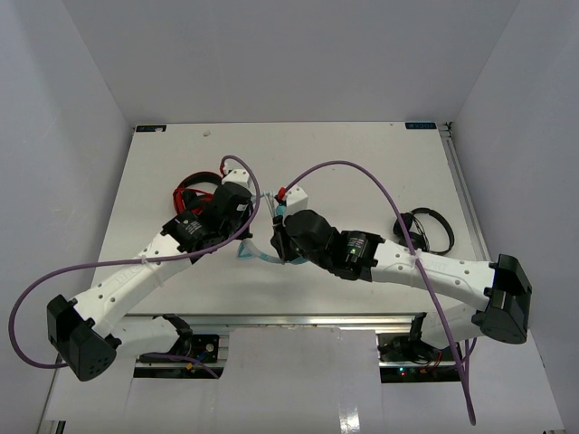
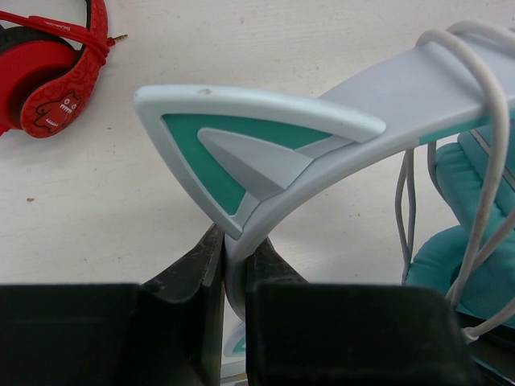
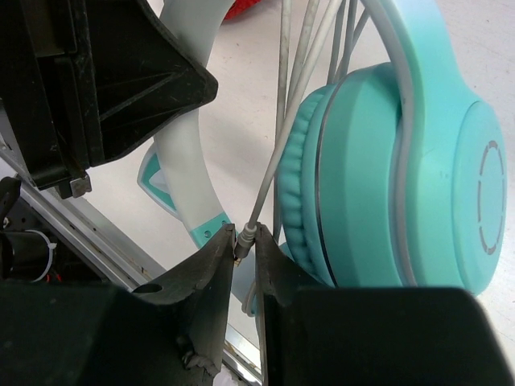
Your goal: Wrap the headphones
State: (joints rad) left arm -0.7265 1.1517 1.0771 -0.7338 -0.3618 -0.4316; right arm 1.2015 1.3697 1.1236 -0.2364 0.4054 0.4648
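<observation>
The teal headphones (image 3: pixel 386 161) are held up between both arms near the table's middle (image 1: pixel 262 249). My left gripper (image 2: pixel 235 257) is shut on the pale band (image 2: pixel 386 104) just below a cat ear (image 2: pixel 233 145). The thin white cord (image 2: pixel 491 104) is looped several times over the band and round the cups (image 2: pixel 475 233). My right gripper (image 3: pixel 245 241) is shut on the cord's plug end (image 3: pixel 248 235), beside a teal cup. In the top view the grippers (image 1: pixel 237 212) (image 1: pixel 282 237) sit close together and hide most of the headphones.
Red-and-black headphones (image 1: pixel 192 193) (image 2: pixel 48 80) lie at the back left by the left arm. All-black headphones (image 1: pixel 425 228) lie on the right. A small white block (image 1: pixel 294 193) sits on each gripper. The table's front rail (image 3: pixel 96 249) runs just below.
</observation>
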